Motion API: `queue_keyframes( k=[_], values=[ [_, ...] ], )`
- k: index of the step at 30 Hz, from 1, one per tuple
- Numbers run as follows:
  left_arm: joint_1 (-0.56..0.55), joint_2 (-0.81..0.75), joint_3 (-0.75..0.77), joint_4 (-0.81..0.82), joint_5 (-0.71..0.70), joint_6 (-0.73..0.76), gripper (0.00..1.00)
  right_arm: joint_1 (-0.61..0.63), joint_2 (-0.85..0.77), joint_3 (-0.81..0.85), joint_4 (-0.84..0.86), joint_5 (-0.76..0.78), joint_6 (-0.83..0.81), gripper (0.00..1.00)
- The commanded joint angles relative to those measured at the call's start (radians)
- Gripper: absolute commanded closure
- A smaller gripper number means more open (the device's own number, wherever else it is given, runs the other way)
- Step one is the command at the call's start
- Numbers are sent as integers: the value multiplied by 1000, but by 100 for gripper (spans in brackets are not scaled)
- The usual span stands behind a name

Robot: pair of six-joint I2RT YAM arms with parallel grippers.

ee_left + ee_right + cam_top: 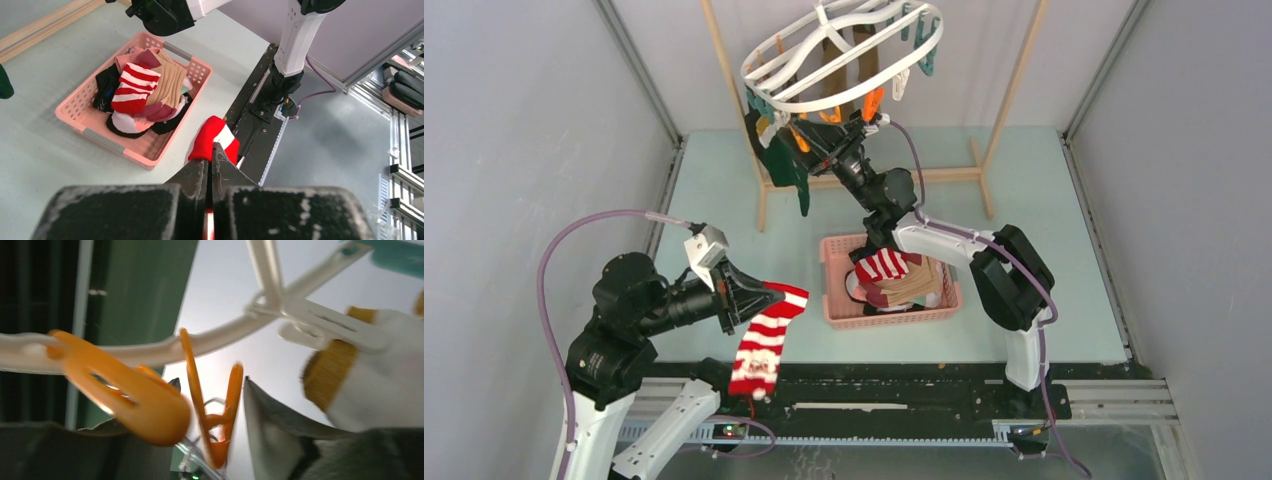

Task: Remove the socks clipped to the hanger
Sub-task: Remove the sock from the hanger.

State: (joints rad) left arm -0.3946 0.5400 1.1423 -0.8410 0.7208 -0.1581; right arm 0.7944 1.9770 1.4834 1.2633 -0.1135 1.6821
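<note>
Grey-walled cell, pale green tabletop (724, 190), light wooden rack frame (1014, 90) at the back. The large white plastic oval hanger (754, 78) hangs tilted from the rack, with teal and orange pegs under it. One dark green sock (786, 170) is still clipped at its left end. In the right wrist view a white sock with a mustard band (380, 375) is also pegged on. The right gripper (824, 135) is up under the ring, jaws part way apart, with an orange plastic clothespin (212, 415) in the gap. Can't tell whether they press on it. The left gripper (759, 295) is low on the left, jaws closed tight on the cuff of a red-and-white striped sock (764, 345). That sock dangles over the black base rail (904, 390) at the near table edge, left of the pink perforated plastic basket (889, 318). The basket sits mid-table and holds a pile of socks: another striped one (135, 87), a tan ribbed one (170, 82), plus black and pink ones.
</note>
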Motion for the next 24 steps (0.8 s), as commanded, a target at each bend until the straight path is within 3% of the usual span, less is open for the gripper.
queue_keyframes(
  k=[1, 5, 7, 17, 24],
  values=[
    [-5, -6, 24, -15, 4, 47, 100, -3, -69, -60, -24, -30, -45, 31],
    [-5, 3, 39, -37, -6, 91, 100, -1, -118, -149, -33, -81, -76, 7],
    [-5, 9, 47, -42, -9, 108, 100, 4, -143, -178, -48, -113, -100, 1],
    [-5, 43, 105, -46, -21, 156, 100, 66, -301, -406, -109, -268, -267, 0],
    [-5, 84, 161, -39, -21, 174, 100, 148, -270, -458, -20, -397, -261, 0]
  ],
)
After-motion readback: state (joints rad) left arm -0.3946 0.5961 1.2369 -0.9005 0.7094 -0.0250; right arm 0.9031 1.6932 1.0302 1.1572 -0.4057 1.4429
